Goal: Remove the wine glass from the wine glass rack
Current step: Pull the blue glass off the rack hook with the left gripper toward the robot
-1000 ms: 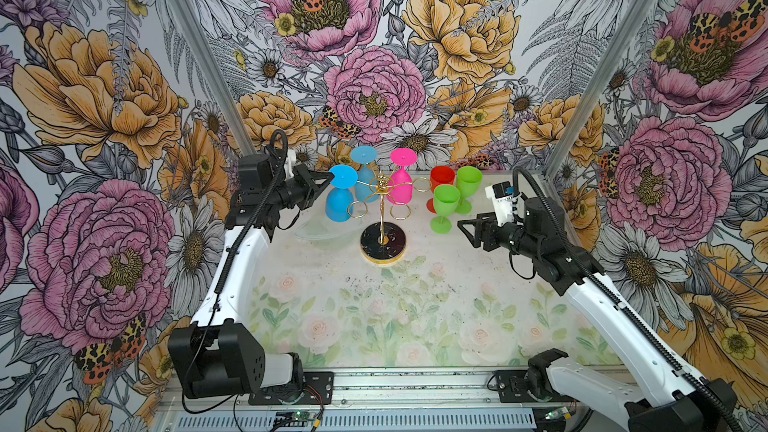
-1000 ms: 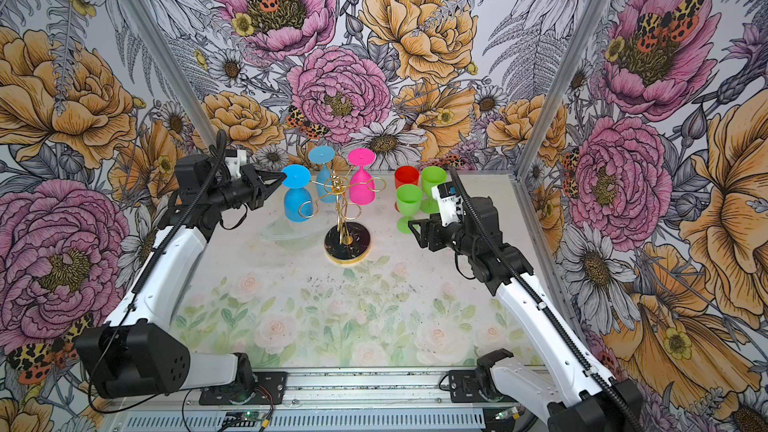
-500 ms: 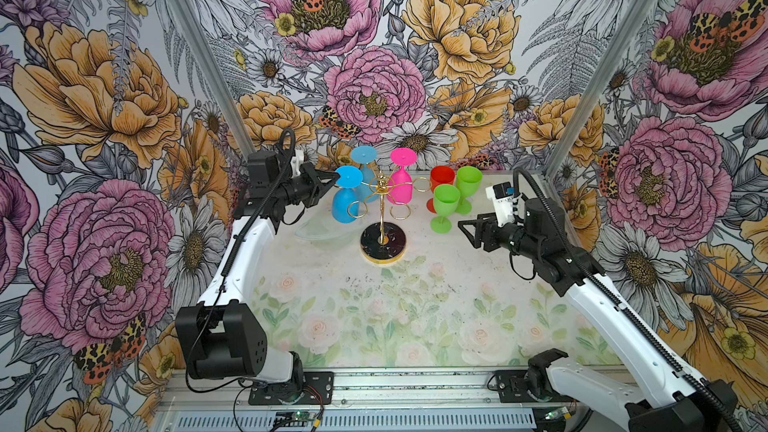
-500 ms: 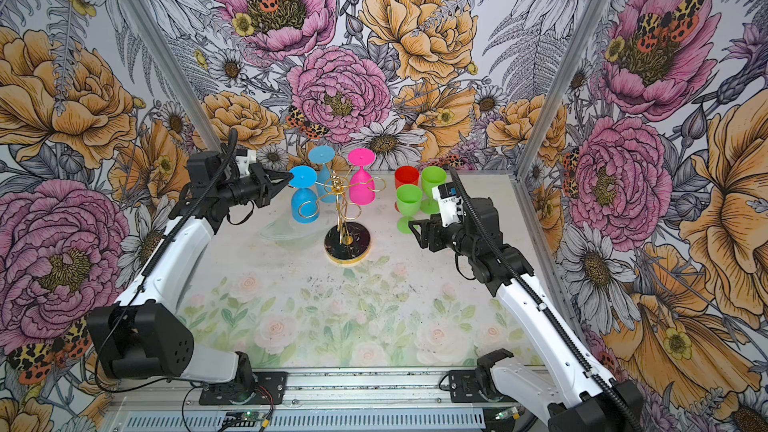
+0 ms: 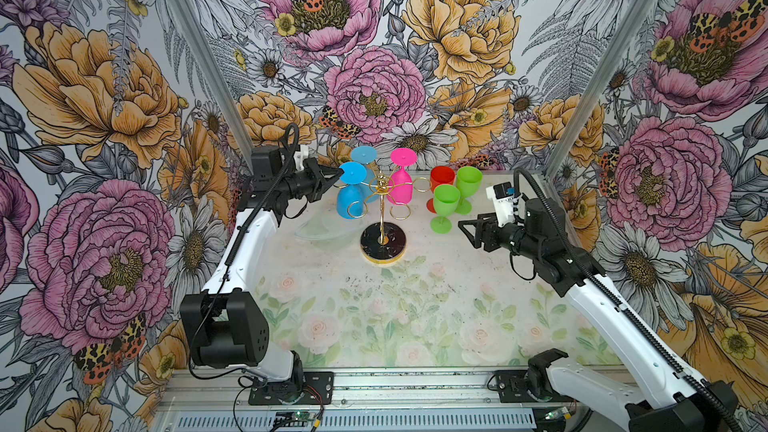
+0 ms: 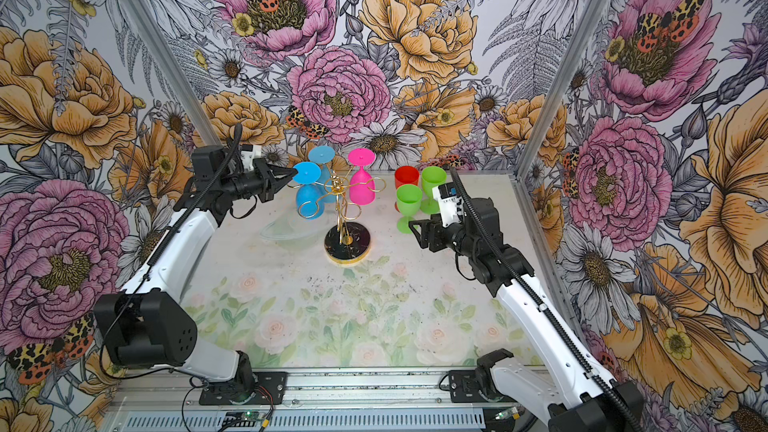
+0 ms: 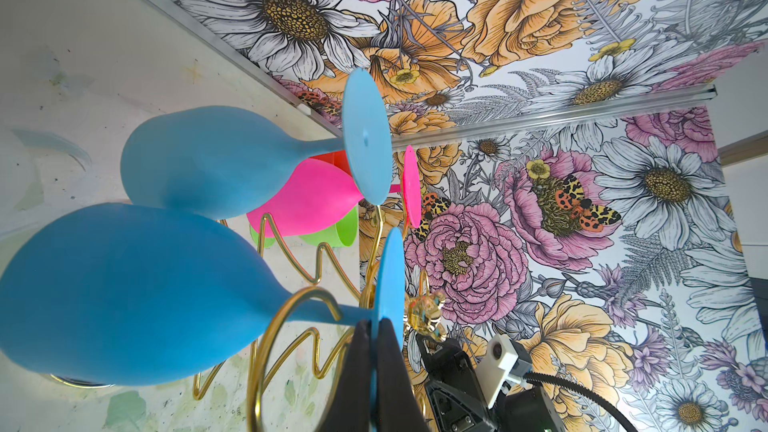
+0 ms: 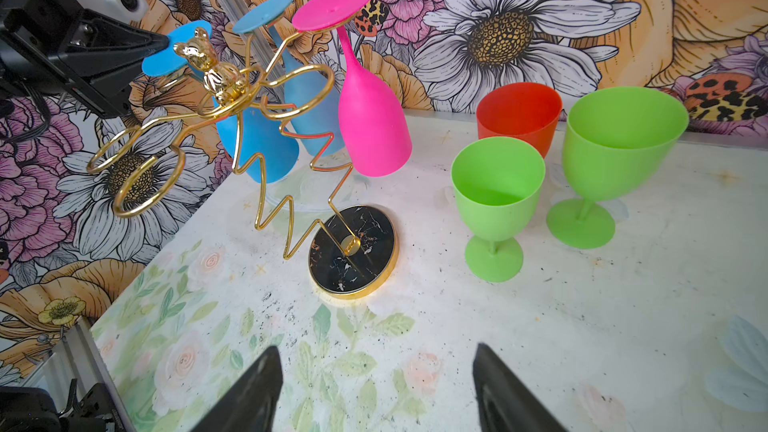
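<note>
On the table [image 5: 374, 317], printed with pale roses and leaves and speckled with dark marks, a red cup [image 5: 441, 177] stands upright at the back right, a smaller green goblet [image 5: 445, 201] in front of it and a larger green goblet [image 5: 468, 182] just beside it, all before floral wallpaper [image 5: 374, 89]

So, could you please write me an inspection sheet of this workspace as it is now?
Surface: flower-printed table, scattered dark specks.
Job's things: gold rack upright; near blue glass, far blue glass and pink glass hang upside down on it.
Clutter: near green goblet, far green goblet and red cup stand beside the rack.
Grippers: left gripper shut on the near blue glass's foot; right gripper open, holding nothing.
Cables: left arm's cable and right arm's cable loop above the wrists, clear of the glasses.
Surroundings: floral walls on three sides; metal rail in front.
</note>
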Available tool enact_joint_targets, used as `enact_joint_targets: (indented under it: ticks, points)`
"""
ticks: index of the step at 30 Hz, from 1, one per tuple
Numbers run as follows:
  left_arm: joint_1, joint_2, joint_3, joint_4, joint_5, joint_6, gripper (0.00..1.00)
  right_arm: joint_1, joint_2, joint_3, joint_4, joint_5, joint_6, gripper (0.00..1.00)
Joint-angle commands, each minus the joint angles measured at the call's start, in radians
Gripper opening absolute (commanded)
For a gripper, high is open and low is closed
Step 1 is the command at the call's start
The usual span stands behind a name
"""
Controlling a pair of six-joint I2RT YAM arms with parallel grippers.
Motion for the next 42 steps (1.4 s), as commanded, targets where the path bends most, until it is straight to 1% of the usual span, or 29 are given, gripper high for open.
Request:
enact_joint_targets:
  ticks: [1, 10, 13, 21, 27, 33, 38, 42]
  points:
    - [-0.005, 0.013, 0.036, 0.027, 0.036, -0.005, 0.0, -0.001, -0.025, -0.004, 0.012, 0.02, 0.009, 0.73]
    - [0.006, 0.062, 0.044, 0.117, 0.035, -0.074, 0.0, 0.0, -0.026, 0.001, 0.01, 0.017, 0.007, 0.73]
    - [0.019, 0.07, 0.048, 0.123, 0.033, -0.079, 0.0, -0.001, -0.025, 0.002, 0.01, 0.016, 0.004, 0.73]
    - [0.072, 0.051, 0.025, 0.127, 0.011, -0.082, 0.0, -0.003, -0.011, 0.01, 0.01, 0.01, 0.001, 0.73]
    - [0.118, 0.01, -0.003, 0.131, -0.004, -0.08, 0.0, -0.002, -0.007, 0.013, 0.011, 0.006, 0.003, 0.73]
    - [0.176, -0.067, -0.033, 0.034, -0.079, 0.004, 0.0, 0.0, -0.005, 0.007, 0.011, 0.005, 0.007, 0.73]
    - [0.222, -0.134, -0.068, -0.027, -0.104, 0.045, 0.0, -0.001, -0.001, 0.008, 0.012, 0.003, 0.009, 0.73]
    - [0.233, -0.19, -0.072, -0.157, -0.159, 0.155, 0.0, 0.0, 0.004, 0.011, 0.013, 0.003, 0.012, 0.73]
